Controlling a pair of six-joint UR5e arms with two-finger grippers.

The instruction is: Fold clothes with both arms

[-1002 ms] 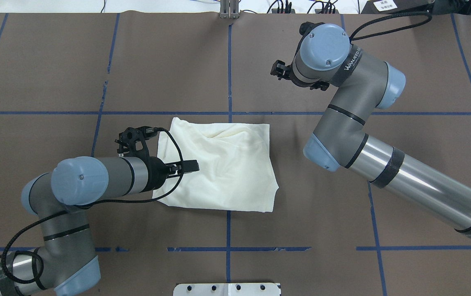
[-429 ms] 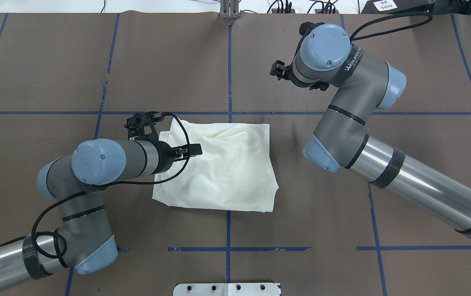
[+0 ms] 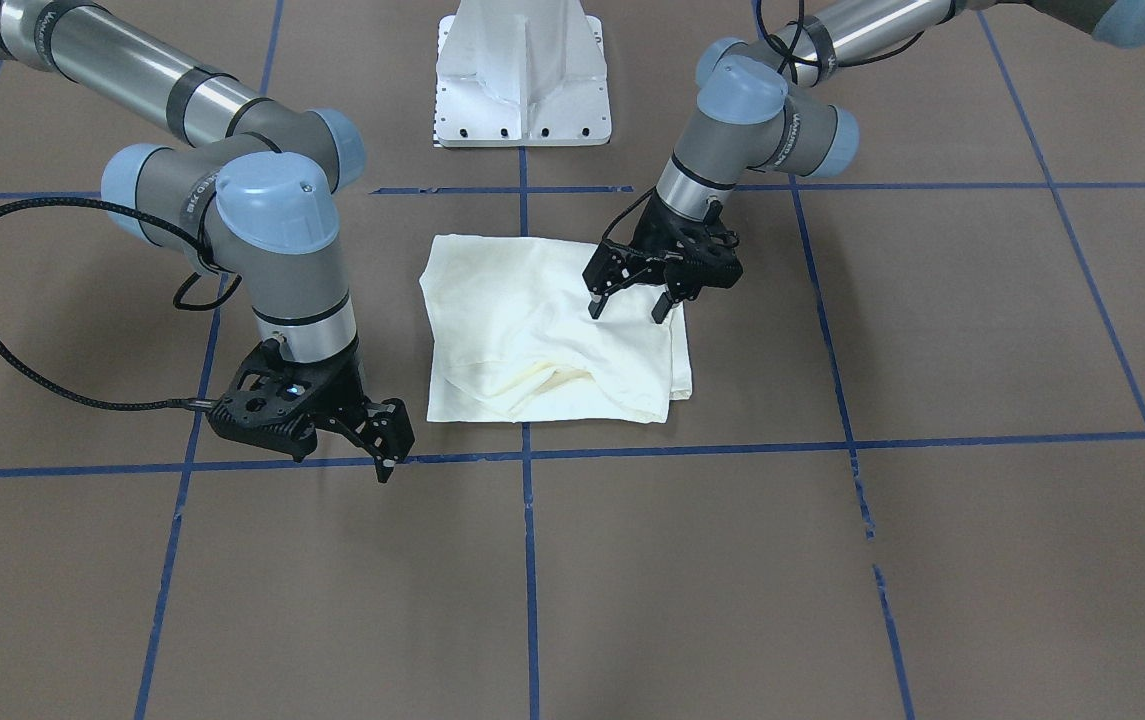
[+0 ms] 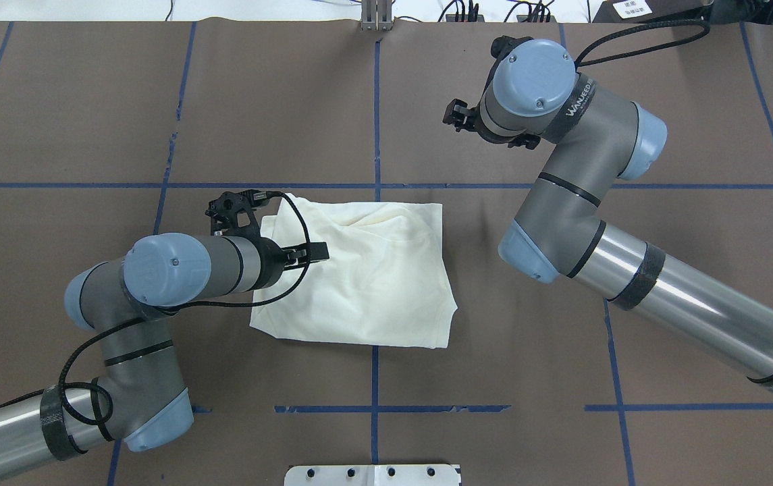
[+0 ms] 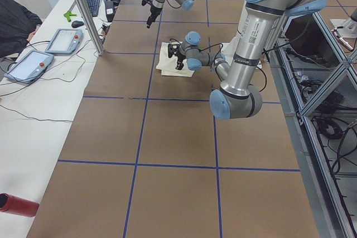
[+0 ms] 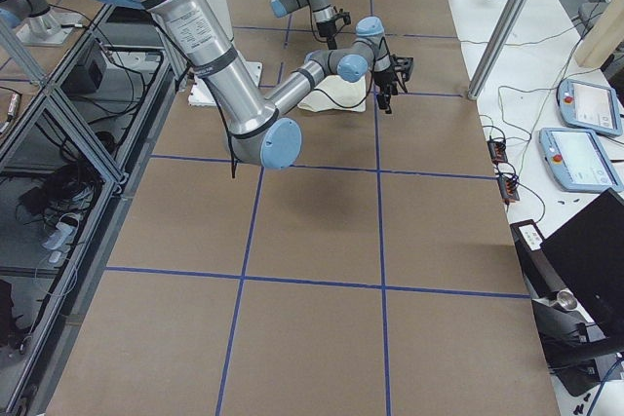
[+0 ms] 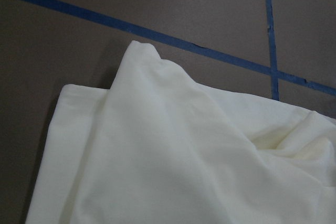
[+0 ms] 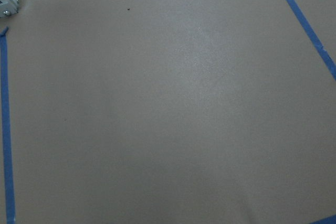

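In the front-facing view, the folded T-shirt (image 3: 532,330) is seen mid-table (image 3: 932,560), away from every edge. The left gripper (image 3: 627,312) is held spread and empty just above the shirt's side edge. The right gripper (image 3: 389,440), apparently also parted and empty, is poised clear of the cloth.

In the overhead view, the left arm is judged the nearer.

In the wrist views, cloth is shown under the left wrist and only bare table under the right.

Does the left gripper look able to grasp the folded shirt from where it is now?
Likely yes: the left gripper hangs open right above the shirt, with nothing between them.
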